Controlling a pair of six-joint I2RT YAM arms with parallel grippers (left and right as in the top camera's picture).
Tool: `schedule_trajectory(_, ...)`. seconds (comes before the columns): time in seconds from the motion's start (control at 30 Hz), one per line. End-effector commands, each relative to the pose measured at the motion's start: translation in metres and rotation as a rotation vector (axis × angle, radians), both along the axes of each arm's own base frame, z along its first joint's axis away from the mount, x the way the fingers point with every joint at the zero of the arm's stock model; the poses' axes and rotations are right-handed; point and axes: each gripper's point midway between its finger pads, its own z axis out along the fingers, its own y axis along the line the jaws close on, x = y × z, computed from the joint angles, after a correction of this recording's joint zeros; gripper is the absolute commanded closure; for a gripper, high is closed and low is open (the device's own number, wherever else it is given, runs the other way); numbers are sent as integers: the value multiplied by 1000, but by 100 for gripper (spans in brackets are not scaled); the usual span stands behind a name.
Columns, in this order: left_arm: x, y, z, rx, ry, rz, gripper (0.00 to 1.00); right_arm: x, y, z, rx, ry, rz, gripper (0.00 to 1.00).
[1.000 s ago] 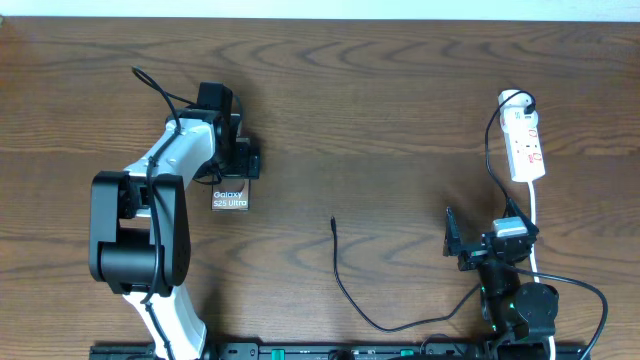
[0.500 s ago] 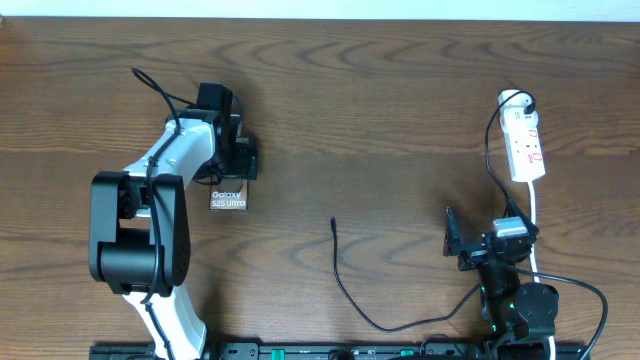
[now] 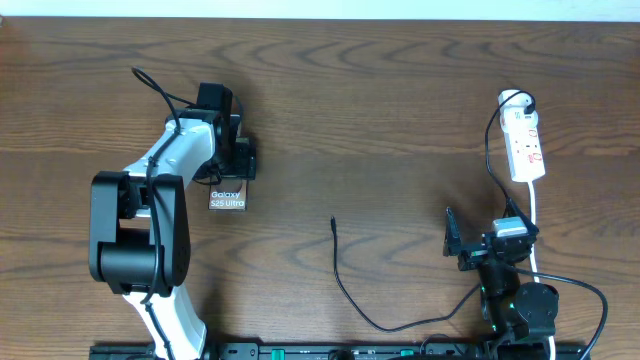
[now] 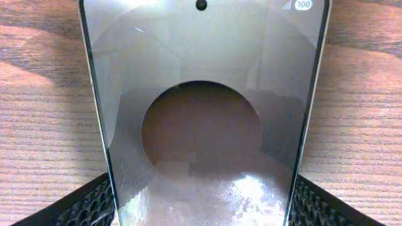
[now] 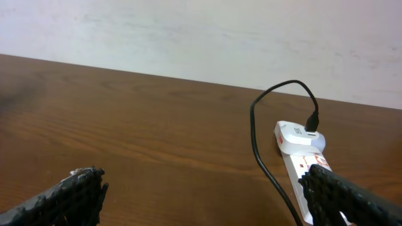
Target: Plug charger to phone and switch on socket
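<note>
The phone (image 3: 228,199), a dark slab with white "Galaxy S25 Ultra" lettering, lies flat on the table at the left. Its far part is hidden under my left gripper (image 3: 231,172). In the left wrist view the phone's glossy face (image 4: 201,94) fills the frame, and my fingers (image 4: 94,204) press against both long edges. The charger cable (image 3: 345,290) curls along the front, and its plug tip (image 3: 333,221) lies loose mid-table. The socket (image 3: 526,148) is at the far right, also seen ahead of my open, empty right gripper (image 3: 468,245) as the white strip (image 5: 295,157).
A white adapter (image 5: 298,135) sits in the strip's far end with a black cable (image 5: 260,157) looping from it. The strip's thick white cord (image 3: 535,215) runs toward the front past the right arm. A pale wall (image 5: 201,31) stands behind the table.
The left jaws have closed in on the phone's edges, and the phone has shifted slightly left. The right arm has not moved.
</note>
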Motion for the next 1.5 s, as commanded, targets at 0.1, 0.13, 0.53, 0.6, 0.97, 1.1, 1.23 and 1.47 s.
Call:
schedule_trajectory(0.1,-25,1,-26,13,104,-5,23,0,-1,0,-13,-2,-5,1)
schedule_trajectory(0.13,-25,1,-26,12,104,-4,23,0,-1,0,-13,-3,-5,1)
schedule_trajectory(0.53,-25,1,-26,12,104,-4,31,0,-1,0,-13,-2,-5,1)
schedule_trajectory(0.6,-25,1,-26,13,104,-4,40,0,-1,0,-13,-3,-5,1)
schedule_trajectory(0.97,-25,1,-26,13,104,-4,93,0,-1,0,-13,-2,-5,1)
schedule_trajectory(1.1,-25,1,-25,13,102,-4,92,0,-1,0,-13,-3,-5,1)
schedule_trajectory(1.23,-18,0,-20,11,84,-4,93,0,-1,0,-13,-2,-5,1)
schedule_trajectory(1.47,-4,-1,7,5,16,-4,93,0,-1,0,-13,-3,-5,1)
